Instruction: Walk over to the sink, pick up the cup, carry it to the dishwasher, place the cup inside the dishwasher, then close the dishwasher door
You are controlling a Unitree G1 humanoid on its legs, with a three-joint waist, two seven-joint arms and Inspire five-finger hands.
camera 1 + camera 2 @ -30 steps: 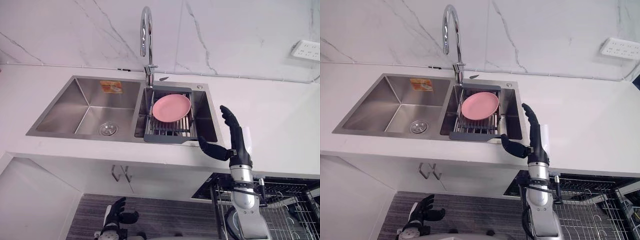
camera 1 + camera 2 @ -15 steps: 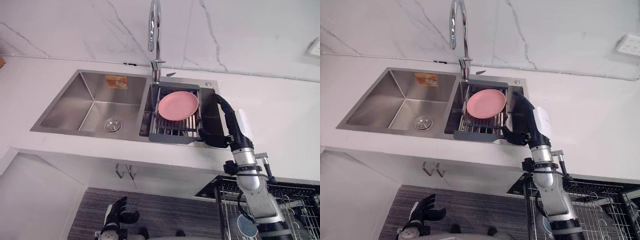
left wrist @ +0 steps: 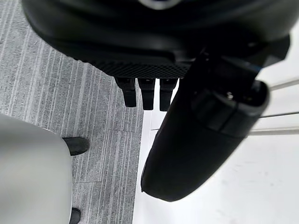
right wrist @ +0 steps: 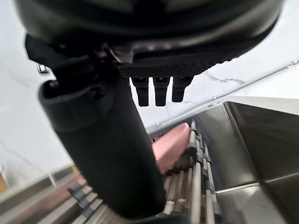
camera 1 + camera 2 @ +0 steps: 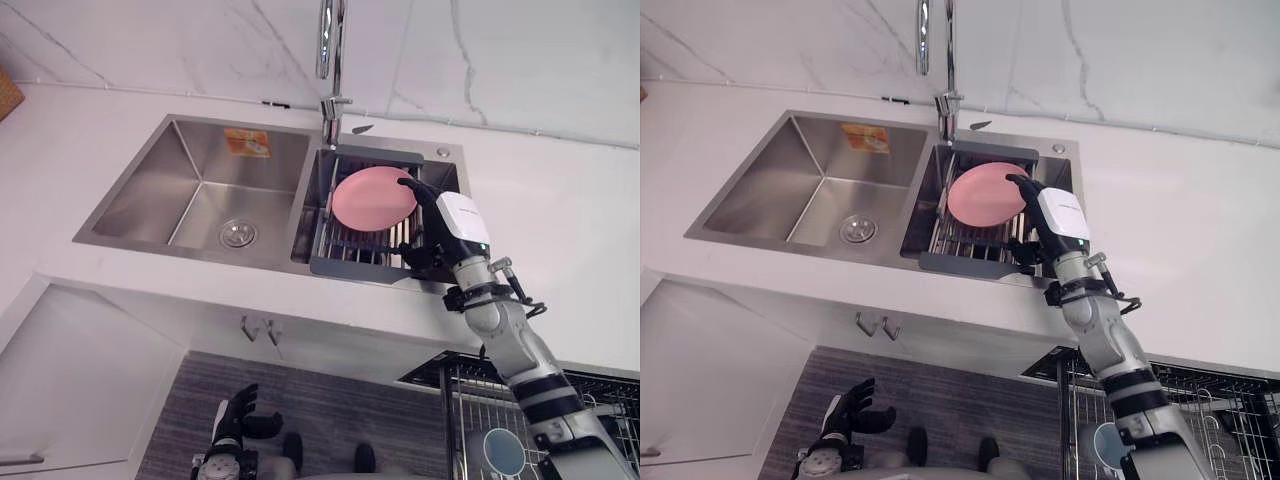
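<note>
One pink plate (image 5: 372,197) sits by the right hand (image 5: 460,218), fingers straight, holding nothing.

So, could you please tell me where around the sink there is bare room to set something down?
Free: the left basin around its drain, and the countertop right of the sink. Crowded: the right basin, where the rack holds the pink plate beside the right hand.
</note>
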